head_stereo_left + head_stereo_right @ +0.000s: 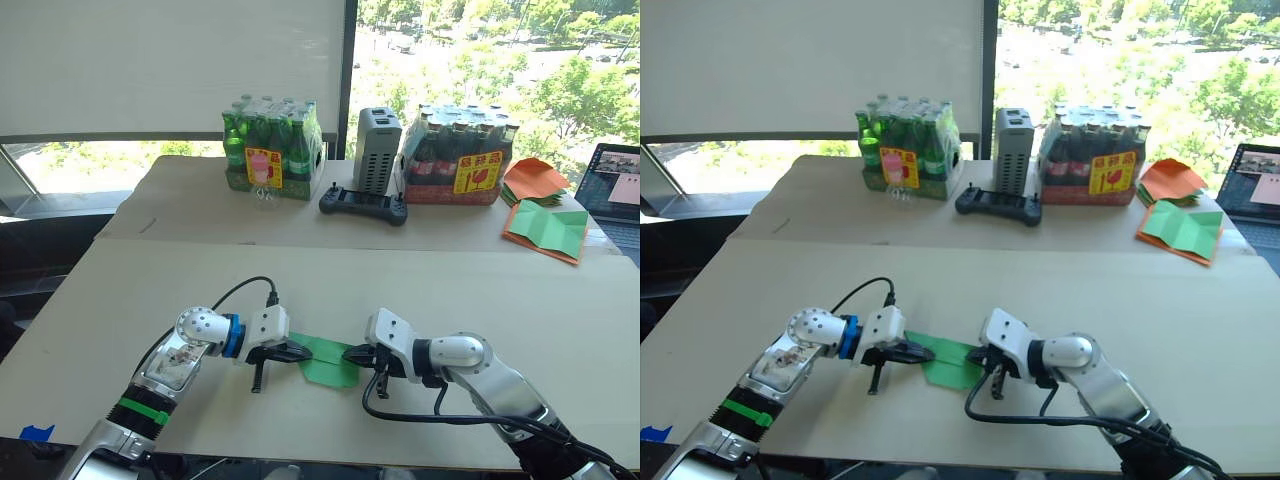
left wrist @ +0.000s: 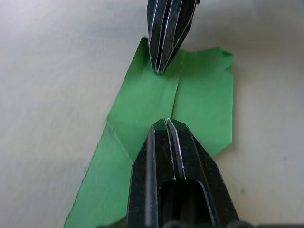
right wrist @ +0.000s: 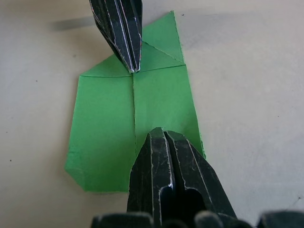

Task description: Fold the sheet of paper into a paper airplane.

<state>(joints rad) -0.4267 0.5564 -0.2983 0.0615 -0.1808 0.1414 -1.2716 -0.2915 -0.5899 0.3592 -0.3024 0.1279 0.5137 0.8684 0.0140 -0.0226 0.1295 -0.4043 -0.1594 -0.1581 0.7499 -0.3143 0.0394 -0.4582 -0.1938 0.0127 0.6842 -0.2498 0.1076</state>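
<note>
Right wrist view, left pincer (image 3: pixel 130 66) tip on sheet of paper (image 3: pixel 109 128) centre crease

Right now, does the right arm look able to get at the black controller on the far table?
Probably not. The right gripper is shut, tip down on the green paper at the near table, facing the left gripper. The controller lies far across, between the bottle packs, likely beyond its stretch.

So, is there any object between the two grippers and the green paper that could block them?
Nothing visible does. Both the left gripper and the right gripper are already on the sheet of paper, their closed tips pressing on it, the left on its centre crease and the right to one side of it. The table around the paper is bare.
</note>
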